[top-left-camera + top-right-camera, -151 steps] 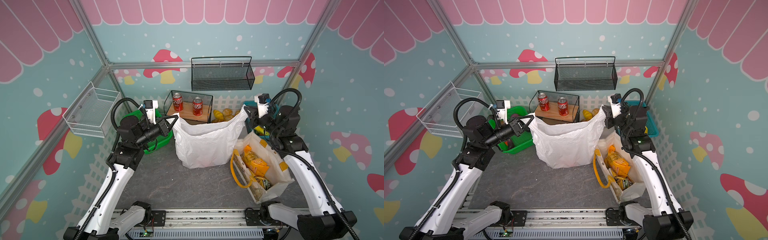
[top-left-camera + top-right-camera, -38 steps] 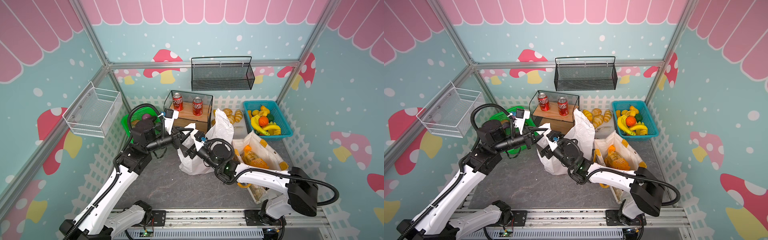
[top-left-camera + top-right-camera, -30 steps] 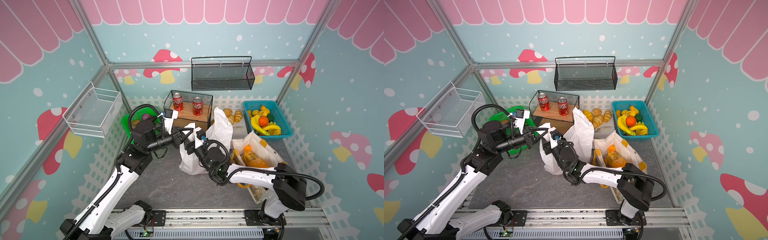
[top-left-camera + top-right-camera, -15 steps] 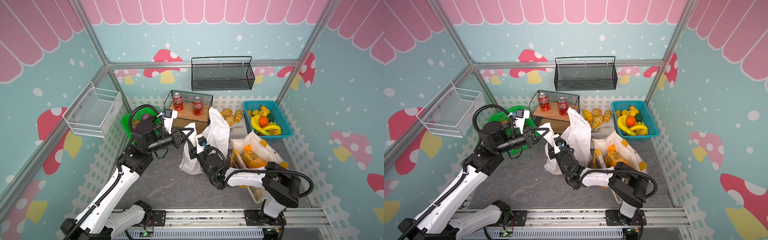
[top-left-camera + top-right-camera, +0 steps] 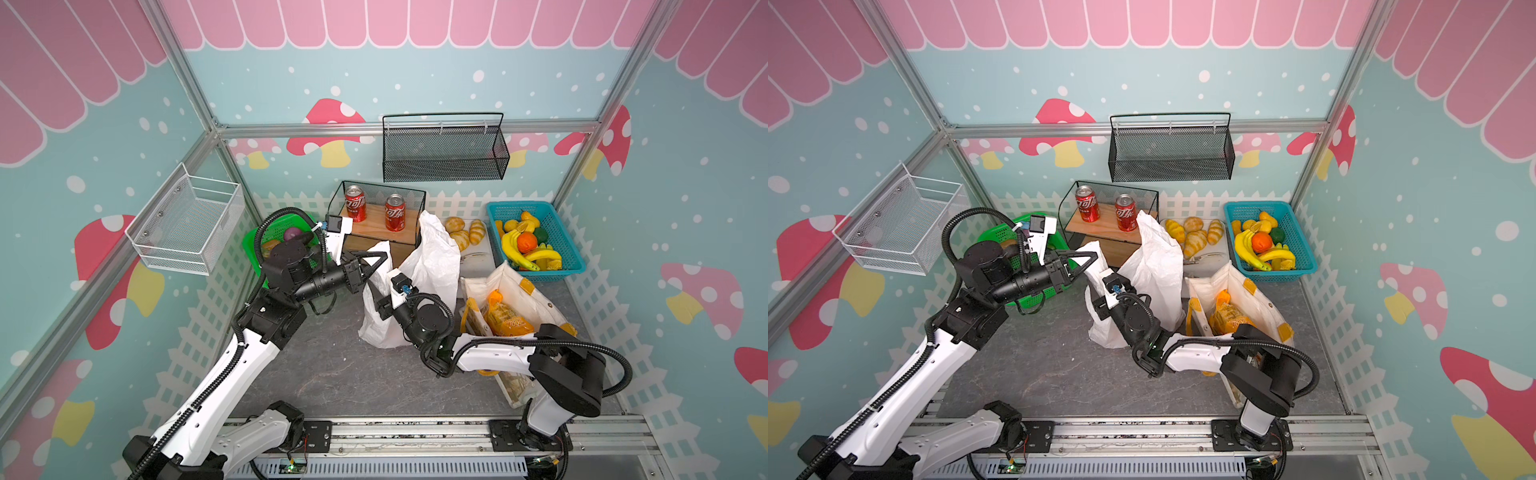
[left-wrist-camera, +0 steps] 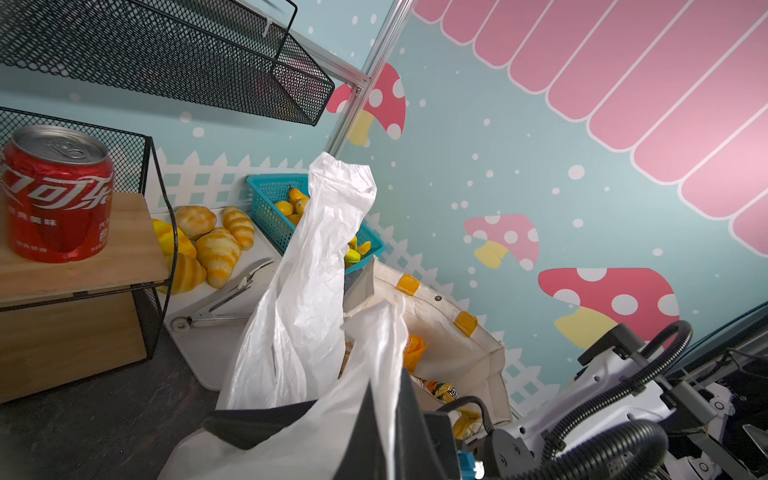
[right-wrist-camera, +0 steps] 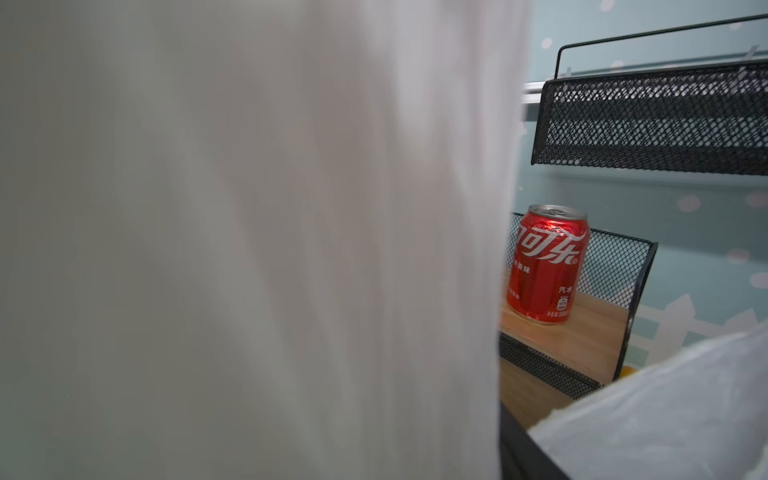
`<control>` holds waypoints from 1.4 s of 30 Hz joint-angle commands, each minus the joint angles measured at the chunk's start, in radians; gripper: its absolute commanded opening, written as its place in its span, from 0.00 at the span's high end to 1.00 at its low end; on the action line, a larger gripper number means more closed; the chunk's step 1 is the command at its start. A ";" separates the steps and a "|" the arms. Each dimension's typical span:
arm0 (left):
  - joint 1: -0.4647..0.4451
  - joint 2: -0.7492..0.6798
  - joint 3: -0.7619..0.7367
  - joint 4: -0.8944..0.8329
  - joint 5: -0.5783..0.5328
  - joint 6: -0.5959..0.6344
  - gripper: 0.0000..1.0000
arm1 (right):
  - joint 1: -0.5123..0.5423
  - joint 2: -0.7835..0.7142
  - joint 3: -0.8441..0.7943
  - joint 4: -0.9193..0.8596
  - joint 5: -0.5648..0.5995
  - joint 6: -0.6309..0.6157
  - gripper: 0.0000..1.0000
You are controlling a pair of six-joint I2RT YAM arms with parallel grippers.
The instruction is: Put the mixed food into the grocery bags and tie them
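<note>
Tightly inside left claw (image 5: 384,259), white bag handle (image 5: 378,248).

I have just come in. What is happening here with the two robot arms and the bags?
The left gripper is shut on one handle of the white plastic bag and holds it up. The right gripper presses against the bag's side; it is part open and does not grip the plastic. A snack packet lies in the cream tote. Neither bag is tied.
</note>
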 commanded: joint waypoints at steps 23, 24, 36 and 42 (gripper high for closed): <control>0.113 0.028 0.007 0.026 0.066 0.002 1.00 | -0.057 -0.501 0.054 -0.866 -0.303 -0.169 0.02; 0.115 0.026 0.007 0.026 0.065 0.004 1.00 | -0.078 -0.527 0.063 -0.896 -0.309 -0.175 0.02; 0.119 0.017 0.002 0.034 0.070 0.001 1.00 | -0.548 -0.509 0.154 -0.934 -0.585 -0.157 0.03; 0.120 0.014 0.001 0.030 0.071 0.011 1.00 | -0.590 -0.377 0.215 -0.900 -0.721 -0.164 0.17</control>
